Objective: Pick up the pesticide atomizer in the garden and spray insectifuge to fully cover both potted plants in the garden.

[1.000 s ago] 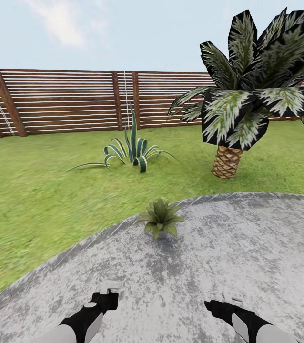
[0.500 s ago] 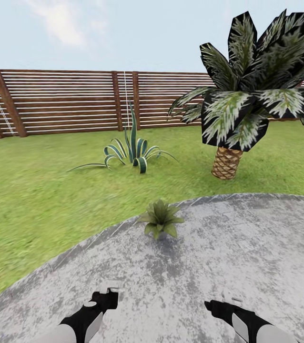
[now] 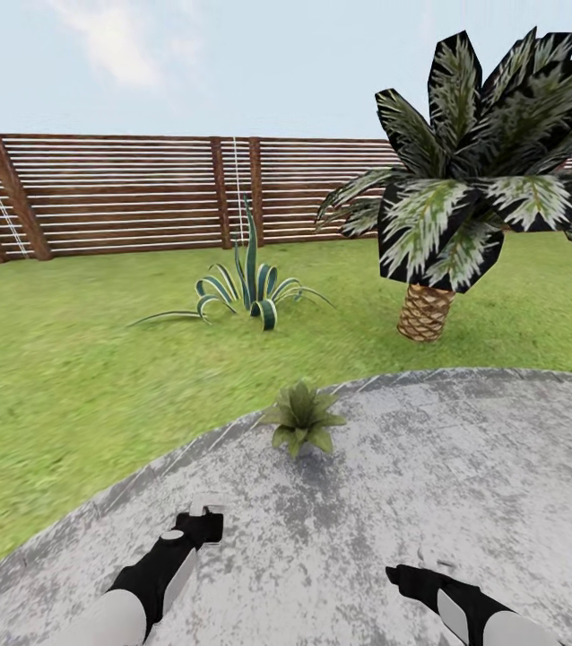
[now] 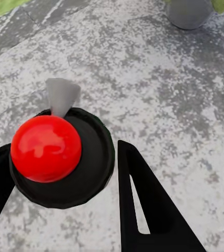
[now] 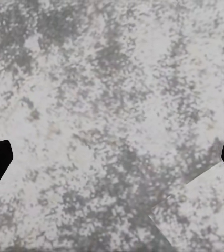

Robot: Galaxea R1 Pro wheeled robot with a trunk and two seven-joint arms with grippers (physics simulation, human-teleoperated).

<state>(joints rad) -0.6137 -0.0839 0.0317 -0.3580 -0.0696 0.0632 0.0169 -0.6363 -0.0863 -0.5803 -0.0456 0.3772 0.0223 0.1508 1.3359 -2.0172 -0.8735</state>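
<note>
The left gripper [image 3: 203,519] is clasping the pesticide atomizer [image 4: 57,149] near 1 potted plant [image 3: 301,418]; the right gripper [image 3: 429,563] is hanging spread wide.

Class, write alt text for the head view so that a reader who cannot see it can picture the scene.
A small potted plant sits at the edge of a round grey paved patch, with the robot's two dark arms reaching in from below. The left pincer holds a red and black atomizer. Behind lie lawn, a striped agave, a palm and a brown slatted fence.
</note>
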